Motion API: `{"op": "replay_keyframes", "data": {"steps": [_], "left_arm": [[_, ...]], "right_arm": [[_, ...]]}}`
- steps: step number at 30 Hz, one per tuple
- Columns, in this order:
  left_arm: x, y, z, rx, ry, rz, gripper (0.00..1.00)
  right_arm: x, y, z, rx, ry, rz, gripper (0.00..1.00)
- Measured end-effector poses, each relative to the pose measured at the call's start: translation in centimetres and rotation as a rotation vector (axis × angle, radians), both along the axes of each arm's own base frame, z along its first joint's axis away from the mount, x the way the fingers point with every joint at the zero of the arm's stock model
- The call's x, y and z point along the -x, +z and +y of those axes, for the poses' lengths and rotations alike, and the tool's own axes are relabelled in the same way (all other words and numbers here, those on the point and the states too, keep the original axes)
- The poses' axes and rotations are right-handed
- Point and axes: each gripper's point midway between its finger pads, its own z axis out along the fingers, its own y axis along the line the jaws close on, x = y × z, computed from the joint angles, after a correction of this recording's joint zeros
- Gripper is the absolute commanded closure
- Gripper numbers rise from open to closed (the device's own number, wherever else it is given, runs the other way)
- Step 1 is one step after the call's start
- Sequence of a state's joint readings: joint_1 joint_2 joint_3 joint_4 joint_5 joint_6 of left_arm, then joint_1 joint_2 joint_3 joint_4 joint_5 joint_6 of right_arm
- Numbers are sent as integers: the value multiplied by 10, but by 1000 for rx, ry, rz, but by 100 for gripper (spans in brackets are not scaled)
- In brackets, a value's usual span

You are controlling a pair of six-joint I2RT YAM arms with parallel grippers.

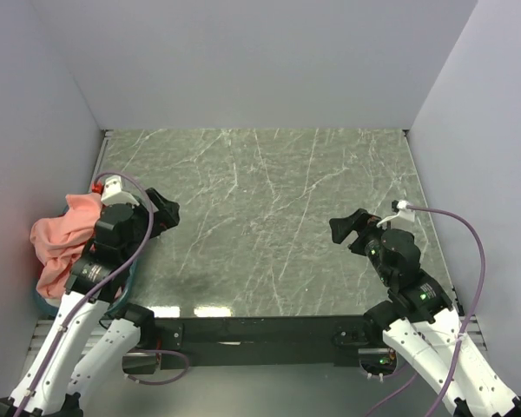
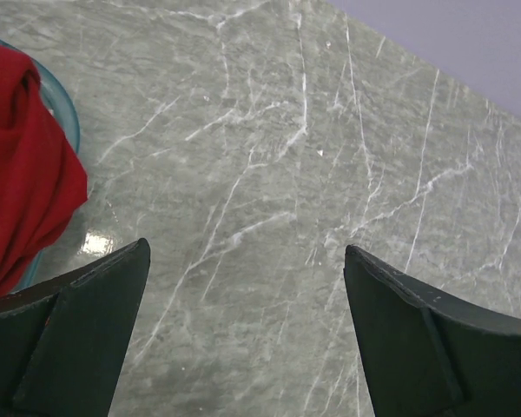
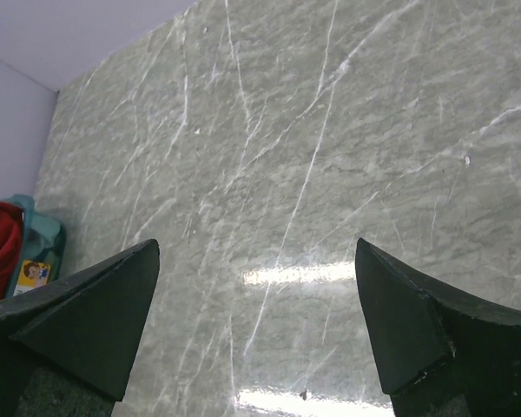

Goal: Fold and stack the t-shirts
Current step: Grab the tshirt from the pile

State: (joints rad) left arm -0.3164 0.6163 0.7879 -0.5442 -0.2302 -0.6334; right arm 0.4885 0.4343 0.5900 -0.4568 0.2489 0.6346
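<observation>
Left fingers [image 2: 78,334] and right fingers [image 3: 82,317] hang spread and empty over the desk [image 1: 260,200] (folding not yet begun), since the salmon-pink t-shirt [image 1: 61,243] and dark red t-shirt [image 2: 22,165] lie bunched in the teal basket [image 2: 68,109] at its near-left corner.

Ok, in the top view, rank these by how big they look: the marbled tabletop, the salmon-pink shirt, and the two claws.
1. grey-green marbled tabletop, by far the largest
2. crumpled salmon-pink cotton t-shirt
3. left black claw and right black claw, both open; they look alike in size, so no ranking between them
</observation>
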Motion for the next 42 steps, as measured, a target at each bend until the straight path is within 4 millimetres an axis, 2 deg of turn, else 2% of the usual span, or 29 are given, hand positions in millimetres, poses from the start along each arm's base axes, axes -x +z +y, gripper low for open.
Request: {"op": "replay_keyframes", "data": {"steps": [8,14,17,26,30,36,42], "left_arm": [[4,10,22,8,136,1,1],[12,-2,50,-12,313,62,1],[18,-1,68,-29,420,79,1],[30,26,115,-138,683,52,1],[32,32,131,-208,793,65,1],[40,22,157,-302,958,126,1],[58,10,189,-327,1100,171,1]], "right_arm": [[2,-1,5,-2,35,5,1],[2,-7,10,13,61,31,2],[1,-11,13,19,78,45,2],[-3,-9,24,3,122,38,3],[-5,-11,31,-1,145,49,4],[-8,-15,38,-3,172,68,4],[-9,-16,43,-12,192,67,4]]}}
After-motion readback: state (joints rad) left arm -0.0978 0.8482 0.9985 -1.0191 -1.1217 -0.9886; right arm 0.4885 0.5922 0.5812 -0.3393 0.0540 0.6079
